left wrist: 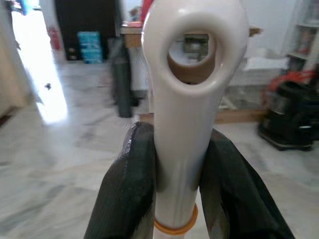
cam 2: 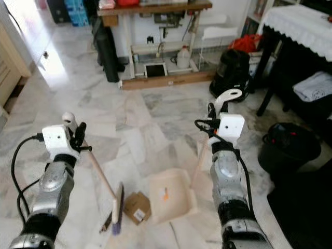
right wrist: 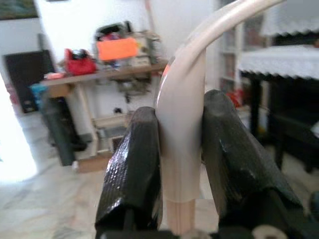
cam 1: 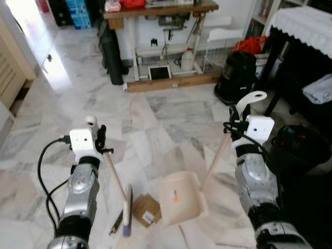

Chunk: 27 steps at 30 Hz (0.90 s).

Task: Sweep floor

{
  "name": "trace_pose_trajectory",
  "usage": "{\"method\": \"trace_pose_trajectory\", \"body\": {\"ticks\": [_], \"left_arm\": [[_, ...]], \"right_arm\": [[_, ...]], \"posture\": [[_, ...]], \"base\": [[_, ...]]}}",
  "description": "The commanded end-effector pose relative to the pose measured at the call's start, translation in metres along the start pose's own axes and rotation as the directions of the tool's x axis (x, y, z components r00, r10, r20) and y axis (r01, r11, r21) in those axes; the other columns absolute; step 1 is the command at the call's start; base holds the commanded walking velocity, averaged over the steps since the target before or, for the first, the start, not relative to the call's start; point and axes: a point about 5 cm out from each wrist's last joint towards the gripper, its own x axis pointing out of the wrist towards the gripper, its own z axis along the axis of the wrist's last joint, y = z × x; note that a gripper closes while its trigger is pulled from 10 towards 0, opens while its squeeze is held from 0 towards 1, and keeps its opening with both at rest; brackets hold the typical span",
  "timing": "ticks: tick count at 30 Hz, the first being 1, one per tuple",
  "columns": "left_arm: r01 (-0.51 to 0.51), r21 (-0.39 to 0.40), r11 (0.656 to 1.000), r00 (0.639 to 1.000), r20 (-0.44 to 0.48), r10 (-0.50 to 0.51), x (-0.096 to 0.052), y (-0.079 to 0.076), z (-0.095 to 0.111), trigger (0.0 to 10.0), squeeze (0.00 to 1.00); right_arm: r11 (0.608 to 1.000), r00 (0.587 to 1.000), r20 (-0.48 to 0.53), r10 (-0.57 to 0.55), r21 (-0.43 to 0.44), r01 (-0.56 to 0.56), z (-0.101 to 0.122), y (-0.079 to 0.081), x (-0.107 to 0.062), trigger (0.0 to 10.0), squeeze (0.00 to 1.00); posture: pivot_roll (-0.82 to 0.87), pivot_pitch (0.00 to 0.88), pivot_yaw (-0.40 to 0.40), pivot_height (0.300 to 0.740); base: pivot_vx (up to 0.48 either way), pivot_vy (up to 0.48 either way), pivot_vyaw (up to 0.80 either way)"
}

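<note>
My left gripper (left wrist: 174, 164) squeezes the broom (cam 1: 117, 181) handle, brush down beside the cardboard scrap (cam 1: 146, 209). My right gripper (right wrist: 179, 159) grips the dustpan (cam 1: 179, 198) handle (pan flat on the floor (cam 1: 155, 114), ready for pushing).

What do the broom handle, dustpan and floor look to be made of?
Broom handle: apparently pale wood shaft, glossy cream plastic cap with hanging hole. Dustpan: seemingly matte cream plastic, moulded rim. Floor: polished grey-veined marble-like tiles reflecting light.

Right end effector (right wrist: 180, 164) clamps the dustpan handle (right wrist: 185, 104) — fingers (right wrist: 133, 169) flanking it.
</note>
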Motion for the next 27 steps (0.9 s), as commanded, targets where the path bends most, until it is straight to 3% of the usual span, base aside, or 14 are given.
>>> {"method": "trace_pose_trajectory", "body": {"ticks": [1, 9, 16, 20, 27], "left_arm": [[-0.017, -0.001, 1.0, 0.998, 0.057, 0.017, 0.005, 0.007, 0.013, 10.0, 0.0], [-0.026, 0.015, 1.0, 0.998, 0.056, 0.025, 0.005, 0.012, 0.013, 10.0, 0.0], [-0.022, 0.023, 0.999, 0.998, 0.056, 0.021, 0.006, 0.014, 0.013, 10.0, 0.0], [0.023, 0.081, 0.996, 0.998, 0.057, -0.028, 0.007, 0.011, 0.014, 10.0, 0.0], [0.043, 0.096, 0.994, 0.998, 0.049, -0.048, 0.008, 0.011, 0.014, 10.0, 0.0]], "right_arm": [[1.0, 0.998, 0.052, 0.022, -0.002, -0.022, 0.011, 0.007, 0.007, 10.0, 0.0], [1.0, 1.0, -0.003, -0.011, -0.015, 0.011, -0.002, -0.001, 0.0, 10.0, 0.0], [0.999, 0.994, -0.109, -0.03, -0.041, 0.026, -0.026, -0.006, -0.015, 10.0, 0.0], [0.998, 0.988, -0.15, -0.043, -0.056, 0.034, -0.035, -0.008, -0.023, 10.0, 0.0], [0.996, 0.975, -0.215, -0.055, -0.078, 0.039, -0.05, -0.01, -0.033, 10.0, 0.0]], "posture": [[0.02, 0.021, 0.02, 0.74], [0.02, 0.024, 0.022, 0.74], [0.02, 0.028, 0.023, 0.74], [0.02, 0.029, 0.023, 0.74], [0.03, 0.033, 0.027, 0.74]], "base": [[0.0, 0.0, 0.0], [0.0, 0.0, 0.0], [0.0, 0.0, 0.0], [0.0, 0.0, 0.0], [0.0, 0.0, 0.0]]}}
